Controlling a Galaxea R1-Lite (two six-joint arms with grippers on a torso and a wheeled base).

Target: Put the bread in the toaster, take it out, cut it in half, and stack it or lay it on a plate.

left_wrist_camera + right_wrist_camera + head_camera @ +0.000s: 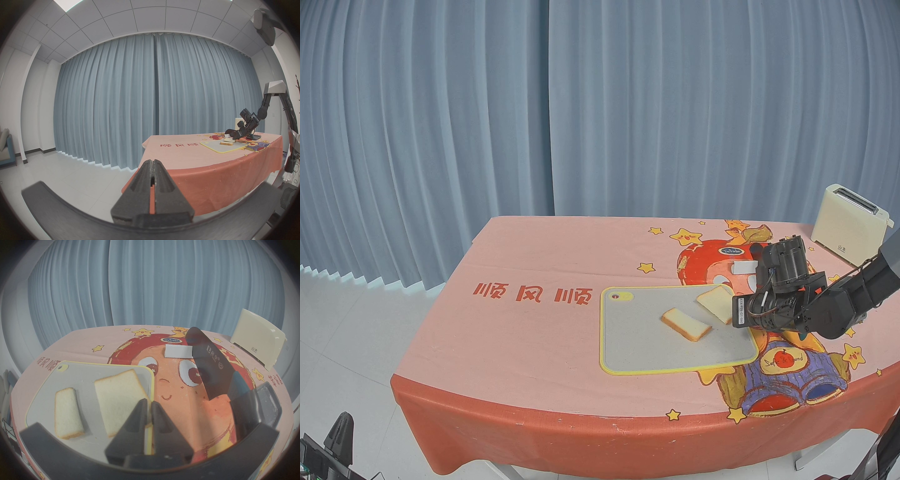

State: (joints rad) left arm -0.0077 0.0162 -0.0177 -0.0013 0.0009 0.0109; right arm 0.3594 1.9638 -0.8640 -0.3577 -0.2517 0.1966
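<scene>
The left gripper point(152, 162) was held low, well apart from the table, its fingers pressed together with nothing between them. On the yellow-rimmed cutting board point(637, 353), one narrow bread piece point(685, 324) lay near the middle. One wider bread piece point(717, 303) lay at 2 o'clock from it, by the board's corner. The cutting was therefore judged done, though unevenly. Whether the bread had been toasted could not be told, and the laying on a plate was judged not yet done.

At 3 o'clock from the board, the right gripper point(149, 404) was poised at the wider piece, its fingers closing on the edge. One white patch point(745, 267) and one black-bladed knife point(209, 365) were seen just beyond it. What the knife rested on could not be made out. One cream toaster point(850, 224) stood at 2 o'clock, near the table's far edge.
</scene>
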